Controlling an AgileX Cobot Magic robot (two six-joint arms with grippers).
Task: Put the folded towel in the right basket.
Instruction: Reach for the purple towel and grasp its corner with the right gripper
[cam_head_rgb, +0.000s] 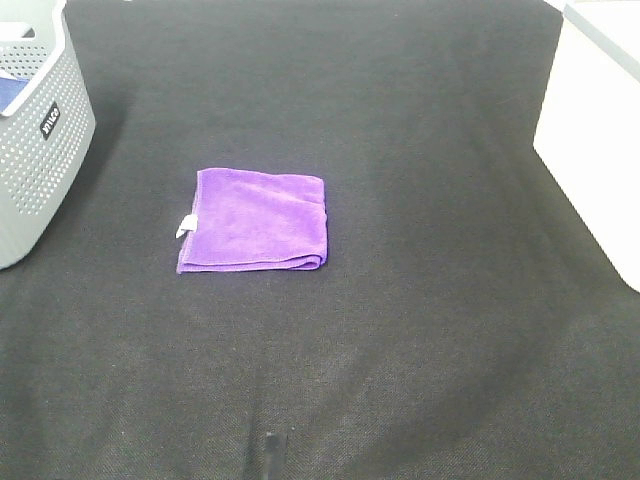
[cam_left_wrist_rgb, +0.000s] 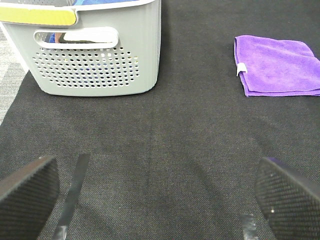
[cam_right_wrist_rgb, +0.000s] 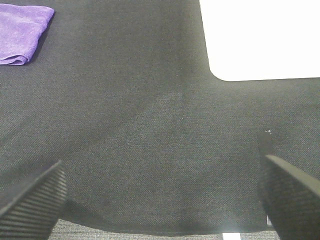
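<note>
**Towel sits nearer the wrong basket, both hands spread and well back**

The folded purple towel lies flat on the black bench, left of the middle. It is nearer the grey left basket than the white right basket, which stands well apart at the far right.

The main risk I see is the fold coming undone. A pinch that catches only the top layer would let the rest hang open or drop on the long carry across. A grip too close to the cloth-covered bench could also snag the covering along with the towel. The white basket is washed out by glare, so its opening is hard to judge and a release might land on the rim or short of it.

The left hand hangs well above the bench with its fingers spread wide and nothing between them. The towel is off to one side and the grey basket ahead. The right hand is likewise spread and empty, with a corner of the white basket ahead. Neither hand shows in the high view.
</note>
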